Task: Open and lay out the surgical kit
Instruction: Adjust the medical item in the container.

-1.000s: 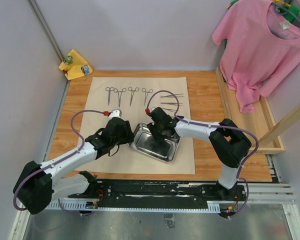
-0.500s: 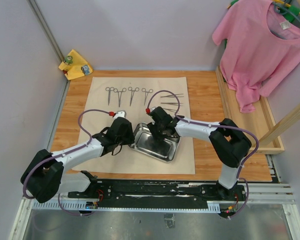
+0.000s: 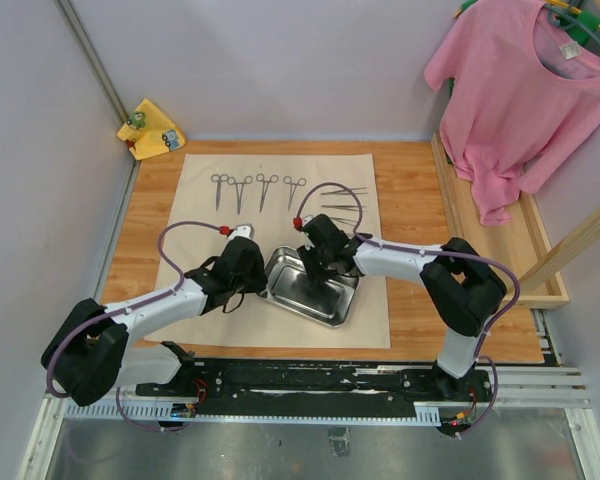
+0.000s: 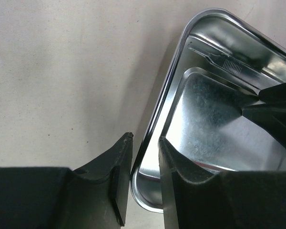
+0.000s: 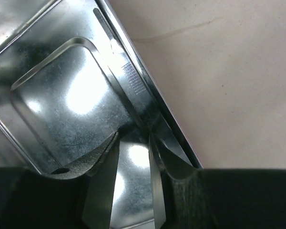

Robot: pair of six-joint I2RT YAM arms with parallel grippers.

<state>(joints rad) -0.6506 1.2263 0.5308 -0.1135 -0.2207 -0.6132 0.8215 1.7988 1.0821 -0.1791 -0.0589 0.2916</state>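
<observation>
Left gripper [image 4: 145, 140], narrow, straddles the steel tray [image 4: 169, 81] rim at 9 o'clock. Right gripper [image 5: 136, 138], narrow, sits at 12 o'clock. Hold unconfirmed on both. Risk: thin rim slips, tray drops, rucking the cloth wrap [image 4: 62, 71].

tray [image 4: 165, 109] cut off at edge, tweezers [image 3: 342, 200] uncountable (tiny)

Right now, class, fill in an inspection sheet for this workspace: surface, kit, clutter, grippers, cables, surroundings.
Surface: wooden table, beige cloth wrap spread flat.
Job's things: shiny rectangular steel tray on the wrap; four ring-handled steel forceps and slim steel tweezers laid beyond it; another tweezer inside the tray.
Clutter: small yellow cloth, far left corner.
Grippers: left gripper straddles tray rim; right gripper inside tray; grip unclear.
Cables: purple cables looping off both arms.
Surroundings: pink T-shirt hanging right.
</observation>
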